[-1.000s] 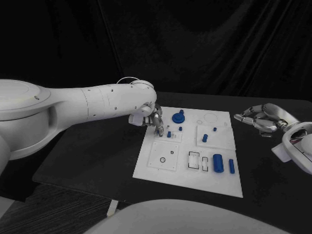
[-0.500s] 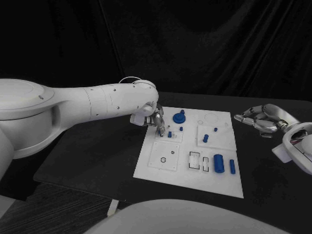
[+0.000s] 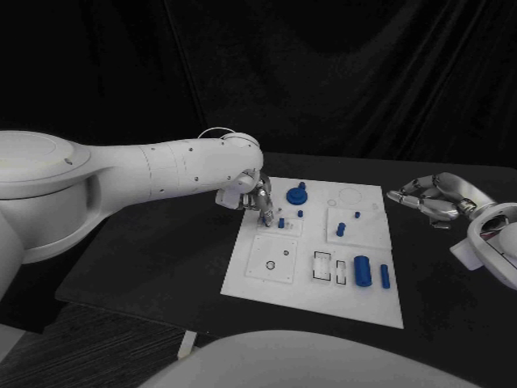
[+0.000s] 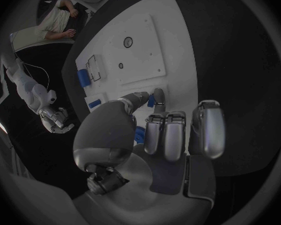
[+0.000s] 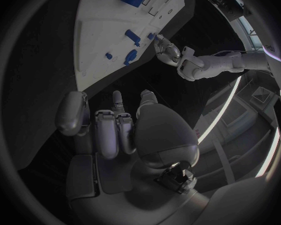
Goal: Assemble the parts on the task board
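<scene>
the task board held blue parts; the left hand pinched a small blue peg, mostly hidden. the right hand curled, empty.

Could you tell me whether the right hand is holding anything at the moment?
No. The right hand hovers off the task board's right edge with its fingers curled in and nothing between them, as its wrist view confirms.

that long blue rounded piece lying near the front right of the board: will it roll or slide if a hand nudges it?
The long blue piece lies flat on the task board and looks rounded, so a sideways nudge would probably roll it. It looks rigid and smooth, likely moulded plastic, so it may slip in a loose pinch. It seems small and light; the slimmer blue bar beside it could get knocked.
</scene>
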`<state>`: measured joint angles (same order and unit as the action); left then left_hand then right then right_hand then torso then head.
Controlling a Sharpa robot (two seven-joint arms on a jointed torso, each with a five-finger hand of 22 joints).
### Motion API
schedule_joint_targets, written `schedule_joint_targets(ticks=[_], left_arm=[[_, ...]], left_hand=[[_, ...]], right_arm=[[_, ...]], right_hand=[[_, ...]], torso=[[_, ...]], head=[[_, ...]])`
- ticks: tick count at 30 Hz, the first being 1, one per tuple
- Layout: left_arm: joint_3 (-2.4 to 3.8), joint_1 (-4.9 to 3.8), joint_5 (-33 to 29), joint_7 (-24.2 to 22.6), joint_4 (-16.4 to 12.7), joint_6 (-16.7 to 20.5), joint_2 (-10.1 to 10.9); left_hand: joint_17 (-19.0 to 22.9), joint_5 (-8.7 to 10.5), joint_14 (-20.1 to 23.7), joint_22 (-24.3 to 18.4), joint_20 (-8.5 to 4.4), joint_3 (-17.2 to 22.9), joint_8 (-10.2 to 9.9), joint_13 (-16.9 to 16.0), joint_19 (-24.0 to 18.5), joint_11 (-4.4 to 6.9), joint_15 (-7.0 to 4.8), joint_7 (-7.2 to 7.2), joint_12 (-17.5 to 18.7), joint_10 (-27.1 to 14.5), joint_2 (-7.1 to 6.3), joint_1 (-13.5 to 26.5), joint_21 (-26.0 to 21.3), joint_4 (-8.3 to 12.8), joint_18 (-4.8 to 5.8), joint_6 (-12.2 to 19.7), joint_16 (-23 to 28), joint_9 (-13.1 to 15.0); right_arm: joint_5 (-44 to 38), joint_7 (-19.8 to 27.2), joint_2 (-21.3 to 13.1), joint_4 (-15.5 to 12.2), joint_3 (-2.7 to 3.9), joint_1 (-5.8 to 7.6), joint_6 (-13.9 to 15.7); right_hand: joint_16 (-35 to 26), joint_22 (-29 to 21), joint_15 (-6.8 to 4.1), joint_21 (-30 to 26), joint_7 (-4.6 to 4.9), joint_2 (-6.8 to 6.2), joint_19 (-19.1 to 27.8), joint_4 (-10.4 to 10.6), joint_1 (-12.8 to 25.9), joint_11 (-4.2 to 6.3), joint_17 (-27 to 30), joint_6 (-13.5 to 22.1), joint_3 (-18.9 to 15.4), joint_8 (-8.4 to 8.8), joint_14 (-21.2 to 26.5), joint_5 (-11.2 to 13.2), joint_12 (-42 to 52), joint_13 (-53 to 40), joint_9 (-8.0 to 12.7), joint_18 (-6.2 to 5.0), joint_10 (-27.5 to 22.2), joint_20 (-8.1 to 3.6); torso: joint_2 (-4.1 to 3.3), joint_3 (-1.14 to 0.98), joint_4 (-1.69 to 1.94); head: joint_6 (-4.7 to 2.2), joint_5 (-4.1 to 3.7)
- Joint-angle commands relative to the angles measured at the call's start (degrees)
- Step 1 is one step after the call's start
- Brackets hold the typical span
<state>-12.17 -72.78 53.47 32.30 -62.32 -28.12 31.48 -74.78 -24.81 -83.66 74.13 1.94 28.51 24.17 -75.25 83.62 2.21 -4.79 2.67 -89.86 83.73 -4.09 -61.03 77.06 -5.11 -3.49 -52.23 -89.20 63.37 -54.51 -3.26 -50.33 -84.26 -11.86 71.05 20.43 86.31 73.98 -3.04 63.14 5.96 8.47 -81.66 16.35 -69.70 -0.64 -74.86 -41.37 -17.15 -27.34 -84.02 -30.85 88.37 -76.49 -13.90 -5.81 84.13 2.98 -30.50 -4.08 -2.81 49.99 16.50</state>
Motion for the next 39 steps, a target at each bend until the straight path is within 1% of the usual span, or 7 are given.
schedule_joint_targets(ticks=[1,18,20,25,28,30,39], left_arm=[[0.05,-0.04,-0.43,0.08,-0.03,-0.98,-0.21],[0.05,0.1,-0.44,-0.52,0.48,-0.42,-0.75],[0.05,0.11,-0.44,-0.53,0.54,-0.38,-0.79],[0.05,0.25,-0.44,-0.44,0.69,-0.47,-0.91],[0.05,0.38,-0.44,-0.22,0.69,-0.61,-0.91],[0.05,0.46,-0.44,-0.02,0.71,-0.7,-0.91],[0.04,0.67,-0.44,0.79,1.08,-0.52,-1.03]], left_hand=[[-15.22,-0.32,-6.34,11.4,-0.32,5.21,-0.67,-14.75,-0.71,-0.04,-0.03,-0.9,-0.14,6.27,-0.77,-0.17,-0.89,0.93,0.16,-0.99,-0.8,-0.71],[-15.22,-0.02,-6.34,11.29,-0.27,5.28,-0.91,-14.75,-0.91,-0.12,0.02,-0.79,-0.14,6.27,-0.65,0.13,-1.27,0.95,0.08,-1.0,-0.8,-0.95],[-15.22,1.26,-6.34,11.28,-0.19,5.11,-1.19,-14.75,-0.96,-0.2,0.1,-0.74,-0.14,6.27,-0.46,0.65,-1.36,0.91,0.07,-1.14,-0.8,-1.29],[-15.22,2.62,-6.34,11.27,-0.12,4.74,-1.47,-14.75,-1.0,-0.26,0.17,-0.69,-0.14,6.27,-0.37,1.32,-1.45,0.75,0.06,-1.32,-0.8,-1.64],[-15.22,5.91,-6.34,11.25,-0.01,3.74,-1.98,-14.75,-1.05,-0.34,0.25,-0.64,-0.14,6.27,-0.06,2.47,-1.61,0.11,0.04,-1.66,-0.8,-2.29],[-15.22,6.8,-6.34,11.21,0.04,3.0,-2.22,-14.75,-1.11,-0.39,0.3,-0.59,-0.14,6.27,-0.01,3.07,-1.75,-0.34,0.01,-1.79,-0.8,-2.57],[-15.22,7.99,-6.34,11.15,0.11,1.37,-2.93,-14.75,-1.21,-0.52,0.4,-0.45,-0.14,6.27,0.16,3.82,-2.0,-1.07,-0.04,-1.88,-0.8,-3.23]], right_arm=[[-0.26,-1.08,0.02,0.04,0.05,-0.15,-0.6],[-0.26,-1.39,-0.04,0.01,0.05,-0.15,-0.92],[-0.26,-1.41,-0.03,0.01,0.05,-0.15,-0.95],[-0.26,-1.48,-0.03,0.03,0.05,-0.15,-1.07],[-0.26,-1.54,-0.04,0.03,0.05,-0.15,-1.16],[-0.26,-1.58,-0.04,0.02,0.05,-0.15,-1.22],[-0.26,-1.76,-0.02,-0.01,0.05,-0.16,-1.6]], right_hand=[[-0.68,8.57,0.04,-1.11,-0.05,1.09,0.48,-0.15,-2.47,-0.29,-7.1,-0.06,0.65,0.29,-4.28,-0.95,-1.26,-8.49,0.57,0.24,2.77,0.18],[-0.72,8.52,0.06,-1.3,-0.04,1.05,0.55,-0.2,-2.75,-0.32,-7.04,-0.04,0.77,0.32,-4.25,-0.92,-1.27,-8.48,0.61,0.21,2.76,0.2],[-0.75,8.53,0.08,-1.26,-0.02,1.04,0.54,-0.22,-2.88,-0.33,-6.99,-0.03,0.83,0.33,-4.24,-0.91,-1.3,-8.43,0.64,0.22,2.72,0.2],[-0.76,8.49,0.1,-1.42,0.0,0.97,0.6,-0.31,-3.3,-0.35,-6.97,-0.03,1.0,0.36,-4.23,-0.91,-1.31,-8.4,0.69,0.2,2.7,0.23],[-0.77,8.49,0.11,-1.43,0.02,0.88,0.6,-0.42,-3.73,-0.36,-6.96,-0.04,1.17,0.37,-4.22,-0.93,-1.3,-8.43,0.75,0.2,2.71,0.24],[-0.77,8.49,0.11,-1.45,0.02,0.85,0.6,-0.45,-3.86,-0.37,-6.96,-0.05,1.22,0.38,-4.22,-0.93,-1.3,-8.42,0.76,0.2,2.7,0.25],[-0.8,8.48,0.14,-1.56,0.07,0.55,0.6,-0.83,-5.39,-0.4,-6.9,-0.12,1.88,0.46,-4.21,-1.28,-1.34,-8.33,0.96,0.19,2.64,0.29]], torso=[[0.0,-0.01,-0.03],[-0.01,0.0,-0.03],[-0.01,0.01,-0.05],[-0.03,0.01,-0.03],[-0.03,0.0,-0.02],[-0.02,0.0,-0.01],[-0.03,0.01,-0.03]], head=[[0.01,0.09],[0.01,-0.02],[0.01,0.0],[0.01,0.03],[0.01,0.01],[0.01,-0.02],[0.01,-0.02]])
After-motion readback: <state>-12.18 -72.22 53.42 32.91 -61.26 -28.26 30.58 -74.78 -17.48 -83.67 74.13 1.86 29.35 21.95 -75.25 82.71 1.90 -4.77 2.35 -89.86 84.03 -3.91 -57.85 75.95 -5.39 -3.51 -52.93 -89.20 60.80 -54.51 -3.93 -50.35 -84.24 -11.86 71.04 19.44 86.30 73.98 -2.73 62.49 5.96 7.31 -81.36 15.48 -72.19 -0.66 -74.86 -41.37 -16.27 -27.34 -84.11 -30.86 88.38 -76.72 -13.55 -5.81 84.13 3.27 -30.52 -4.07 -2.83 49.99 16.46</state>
